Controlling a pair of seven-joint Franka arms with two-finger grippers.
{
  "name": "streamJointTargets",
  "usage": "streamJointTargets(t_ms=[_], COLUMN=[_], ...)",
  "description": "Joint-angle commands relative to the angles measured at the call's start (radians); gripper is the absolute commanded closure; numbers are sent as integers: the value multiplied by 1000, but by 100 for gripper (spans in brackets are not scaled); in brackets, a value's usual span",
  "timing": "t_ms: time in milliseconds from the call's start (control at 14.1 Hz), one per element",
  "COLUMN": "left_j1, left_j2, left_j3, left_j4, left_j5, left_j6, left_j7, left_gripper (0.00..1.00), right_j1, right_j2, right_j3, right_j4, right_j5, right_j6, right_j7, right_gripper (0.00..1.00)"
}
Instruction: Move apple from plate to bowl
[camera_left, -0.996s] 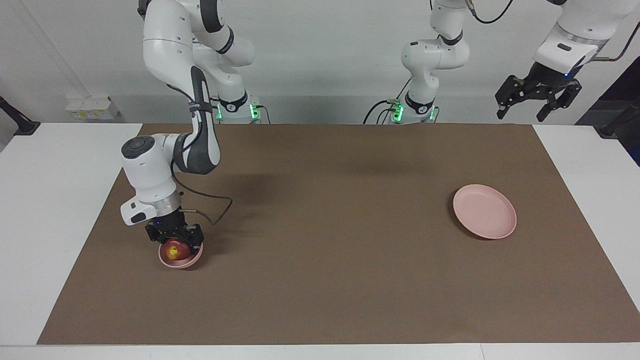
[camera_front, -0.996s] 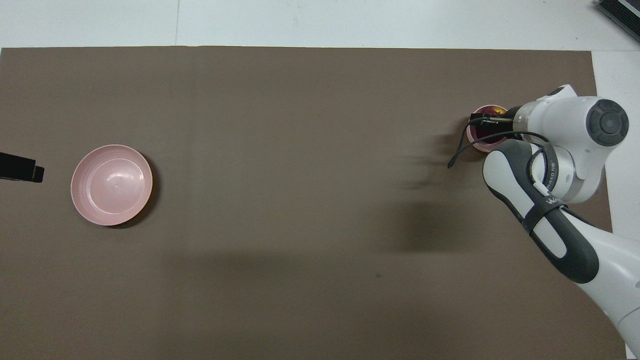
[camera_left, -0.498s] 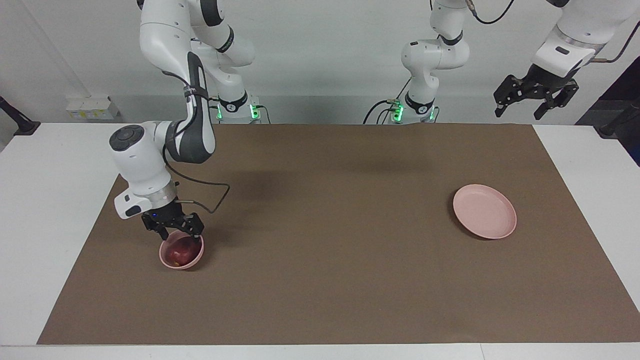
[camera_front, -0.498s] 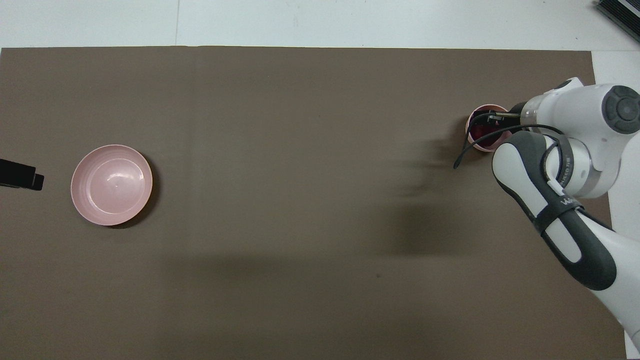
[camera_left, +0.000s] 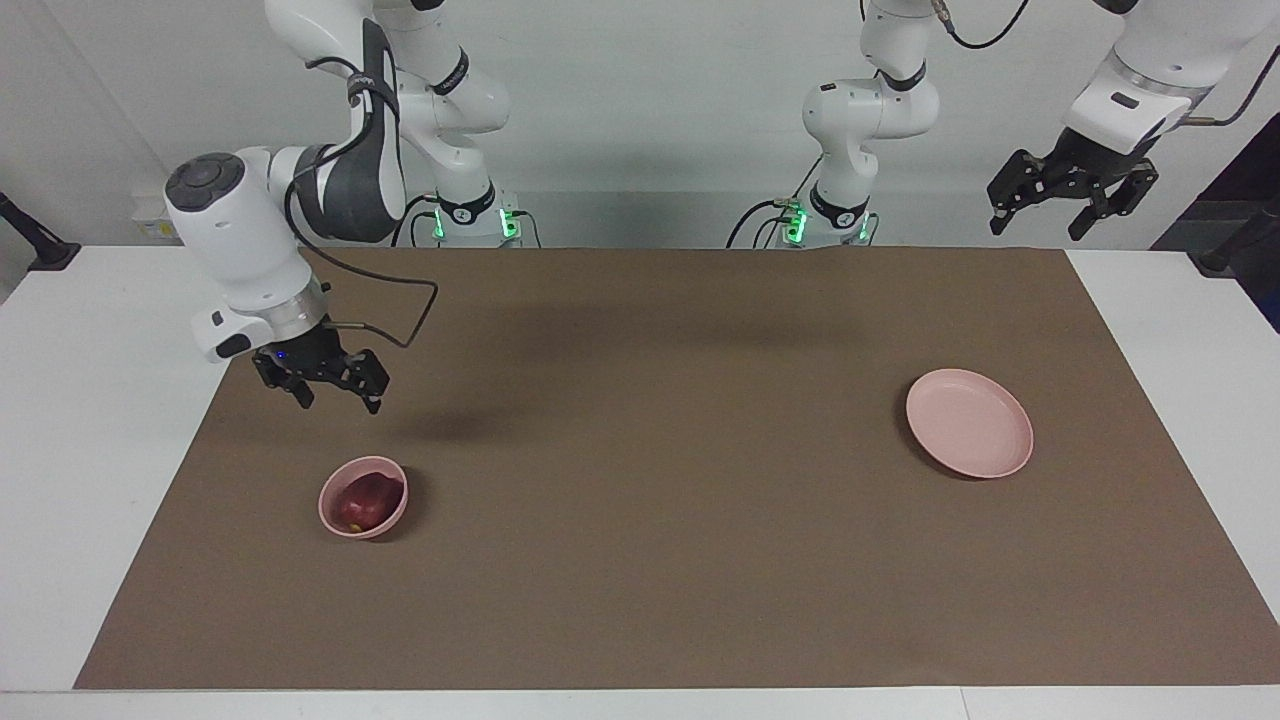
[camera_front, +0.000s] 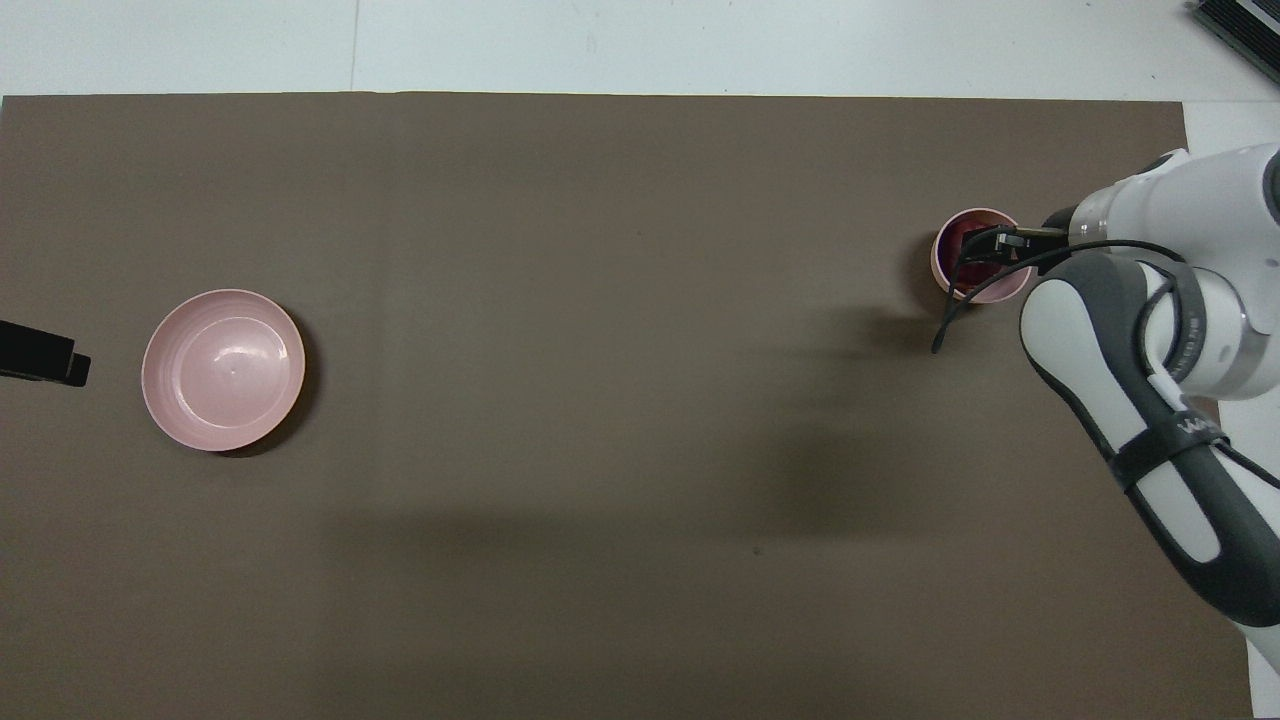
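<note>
Apple (camera_left: 364, 500): you find it in the bowl (camera_left: 335, 520), lower left of the facing view, near the mat (camera_left: 640, 580) edge.
Plate (camera_left: 970, 436): bare, right of centre; wide open mat between it and the bowl.
Right gripper (camera_left: 322, 392): raised above the mat just above the bowl in frame, jaws apart, holding nothing.
Left gripper (camera_left: 1073, 210): waiting, upper right corner, jaws apart.

Robot lab, two mounted arms (camera_left: 860, 120), brown mat (camera_left: 660, 450), white walls
</note>
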Motion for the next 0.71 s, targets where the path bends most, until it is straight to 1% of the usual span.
streamJointTargets(t_ms=[0,213,284,427,498,569,640], left_j1=[-8,-8,-10,-8,-8,-8,-8], left_j2=[-2,-2,-2,-2,-2,-2,-2], left_j3=[9,9,9,9,9,9,9], left_j4=[9,9,9,7,9,9,9], left_j5=[8,8,8,8,8,8,8], left_j6=[2,2,2,2,2,2,2], left_j7=[4,4,4,4,4,4,4], left_gripper=[0,0,0,0,0,0,0], right_j1=[4,-1,-2,-10,-8,-5,1], right_j2=[-111,-185,-190,-147,-125,-122,-122], right_j3=[8,11,8,12,12,12,12], right_j4=[-16,-12,17,173,233,264,262], right_j5=[-29,-20,-8,-7,-7,-10,-7], right_j6=[-138,-269,-324,-501,-560,-594,-593], right_j7=[-5,6,21,33,33,33,35], right_gripper=[0,0,0,0,0,0,0])
